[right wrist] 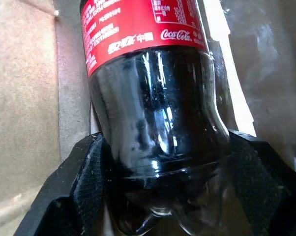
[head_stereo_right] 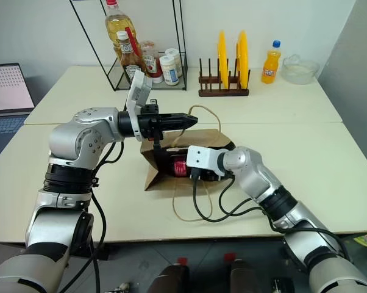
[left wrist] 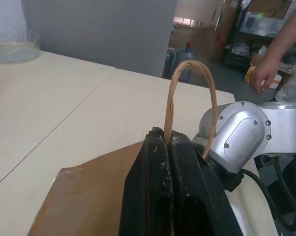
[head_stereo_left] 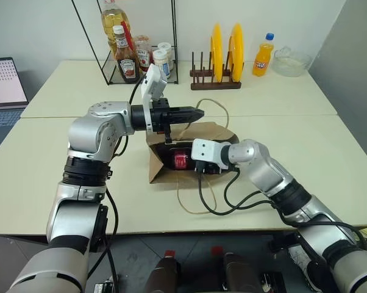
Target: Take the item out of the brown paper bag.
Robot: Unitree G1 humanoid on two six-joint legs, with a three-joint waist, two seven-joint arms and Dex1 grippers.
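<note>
On the left, the left gripper (head_stereo_right: 192,117) is clamped tight on one tan loop handle (left wrist: 187,93) of the brown paper bag (head_stereo_left: 211,131), its fingers pinched together with the paper cord rising from between them, and it holds that handle up so that the bag's mouth gapes toward the robot. The bag lies on its side on the cream table (head_stereo_left: 330,152), its other handle trailing loose across the tabletop in front. In the mouth lies the cola bottle (right wrist: 148,98), red label showing, still within the bag's walls. To the right, the right gripper (right wrist: 158,172) reaches into the opening with its jaws closed on either side of the bottle's dark lower body; its black fingers (right wrist: 84,182) grip the plastic. The step in hand looks like the grasp itself: the item is gripped but not yet drawn out. The next move calls for a straight pull back out of the mouth while the left side keeps the bag anchored.
</note>
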